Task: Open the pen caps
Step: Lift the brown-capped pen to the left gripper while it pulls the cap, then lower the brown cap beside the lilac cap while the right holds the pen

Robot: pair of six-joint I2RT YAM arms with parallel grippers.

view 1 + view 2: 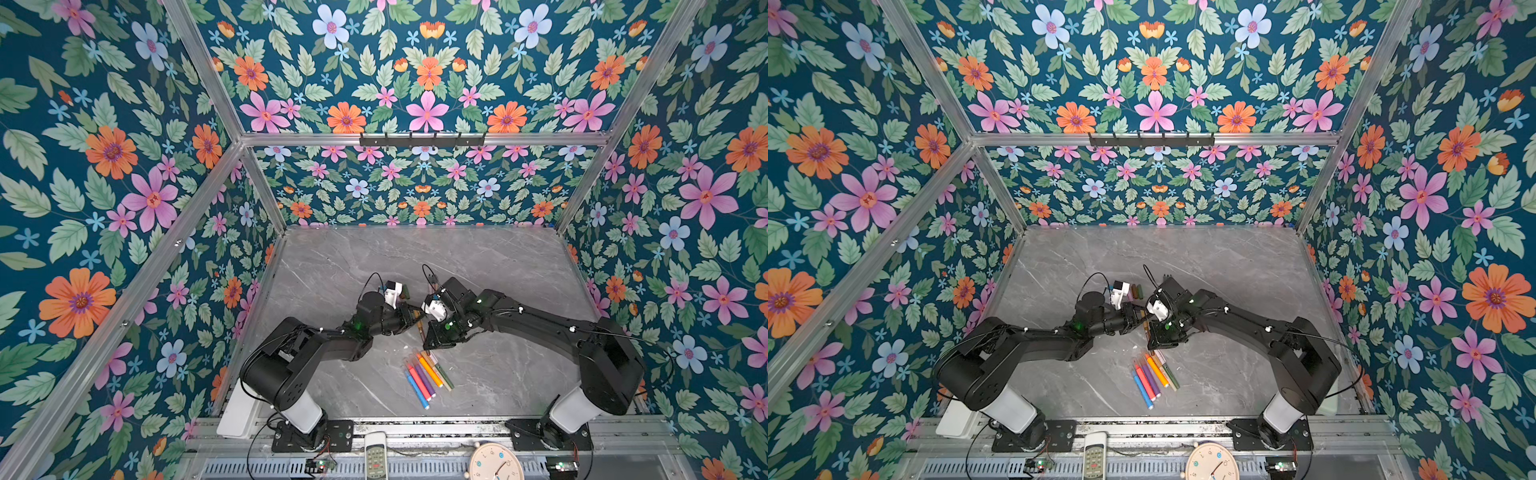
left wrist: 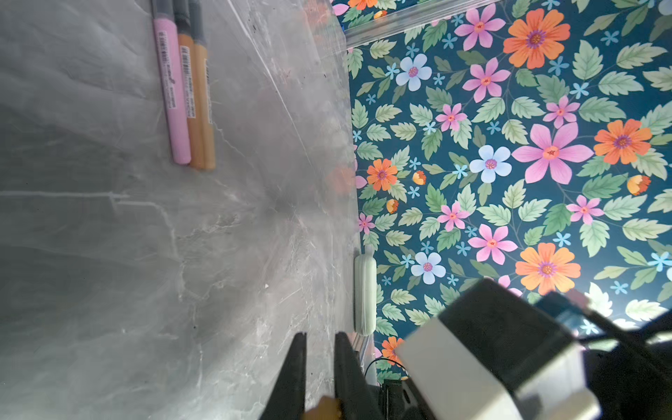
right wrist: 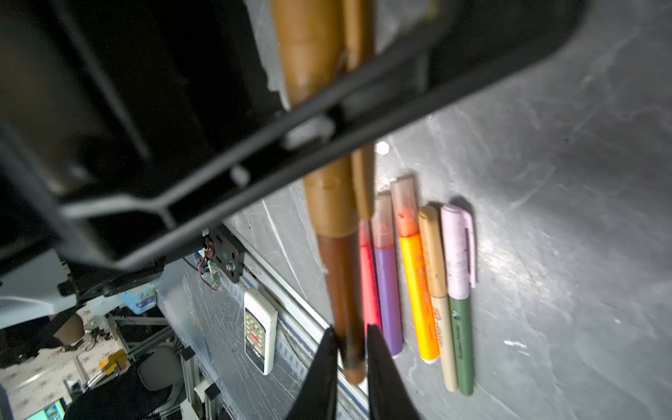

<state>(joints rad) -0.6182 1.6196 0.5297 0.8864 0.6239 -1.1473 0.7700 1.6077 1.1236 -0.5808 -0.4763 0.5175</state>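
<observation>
Room: grey marble table (image 1: 498, 266) sitting inside flowered walls (image 1: 124, 187) | Pen: brown pen (image 3: 340, 276) hanging above the table, just past the row of pens (image 1: 428, 374) | Axis: running nearly parallel to that row; dark end lying between right pincer (image 3: 350, 329) tips | Grip: left pincer (image 2: 320, 336) clenching the brown pen; right pincer's hold cannot be told

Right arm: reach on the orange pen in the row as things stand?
Probably not yet. Nothing covers the orange pen, and the right gripper is close by, but its jaws are around the brown pen, which the left gripper grips. It would have to move clear first.
</observation>
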